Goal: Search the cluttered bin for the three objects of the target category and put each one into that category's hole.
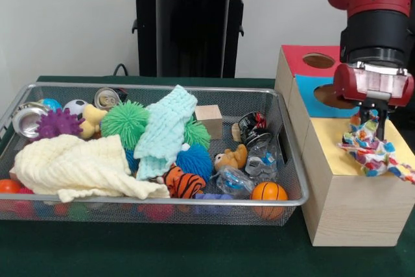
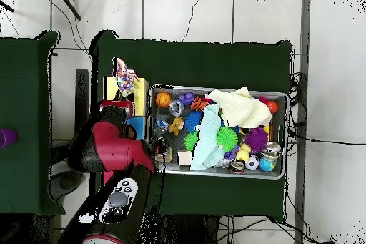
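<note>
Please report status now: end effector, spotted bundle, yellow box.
End effector shut on spotted bundle. Bundle hangs over yellow box, hole not visible. Nothing blocking.

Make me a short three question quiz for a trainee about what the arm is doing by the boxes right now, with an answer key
1. True or false: the gripper is above the red-topped box.
2. What hangs from the gripper?
A. spotted fabric bundle
B. tiger-striped plush
C. orange ball
3. Fill in: the wire mesh bin sits beside three boxes; the one nearest the camera has a ____ top.

Key:
1. False; it is over the yellow-topped box.
2. A
3. yellow
</note>
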Robot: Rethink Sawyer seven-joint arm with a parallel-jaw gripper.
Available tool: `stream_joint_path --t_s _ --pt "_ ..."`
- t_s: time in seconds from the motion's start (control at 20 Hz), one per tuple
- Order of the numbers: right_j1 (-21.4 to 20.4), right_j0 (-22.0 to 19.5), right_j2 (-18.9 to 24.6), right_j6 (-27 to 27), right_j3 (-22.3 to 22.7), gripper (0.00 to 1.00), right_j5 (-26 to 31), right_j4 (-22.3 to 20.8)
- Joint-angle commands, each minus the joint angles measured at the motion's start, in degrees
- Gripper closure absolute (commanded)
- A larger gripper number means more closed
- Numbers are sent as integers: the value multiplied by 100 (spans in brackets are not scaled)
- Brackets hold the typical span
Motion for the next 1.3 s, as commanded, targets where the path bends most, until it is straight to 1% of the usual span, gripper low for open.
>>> stream_joint_path --t_s 0.05,0.1,0.2,0.25,0.3,0.35,0.45,0.5,0.55,0.6,0.65,0.7,0.75,0.8,0.9,0.95,1.0,1.15,1.2,1.25,1.3 --pt "378 -505 583 1112 418 100 290 -115" --pt "380 -591 687 1151 472 100 538 -28" --pt "429 -620 706 1098 513 100 1096 160" --pt "459 -642 732 1093 534 100 1539 304" --pt "480 -639 734 1077 530 100 1743 347" --pt "505 -700 826 1077 525 100 2172 422" --pt "554 -823 1007 1036 525 100 2704 460" --pt "583 -820 1002 1023 510 100 2849 491" --pt "647 -820 977 1005 438 100 3338 551" --pt "696 -785 912 1003 375 100 3592 586" --pt "806 -673 717 1046 198 100 4179 627" --pt "867 -630 624 1075 97 100 4533 637" --pt "993 -551 459 1161 -102 100 5108 625" --pt "1059 -480 342 1185 -210 100 5361 597" --pt "1159 -451 238 1295 -382 100 5912 567" --pt "1197 -500 267 1307 -486 100 6310 522" --pt "1204 -567 343 1303 -519 100 6501 519" --pt "1180 -916 779 1207 -477 100 7195 617" --pt "1202 -962 835 1204 -490 100 7343 646" --pt "1249 -1064 956 1241 -521 100 7725 703" --pt "1275 -1106 1005 1283 -527 100 7922 740"
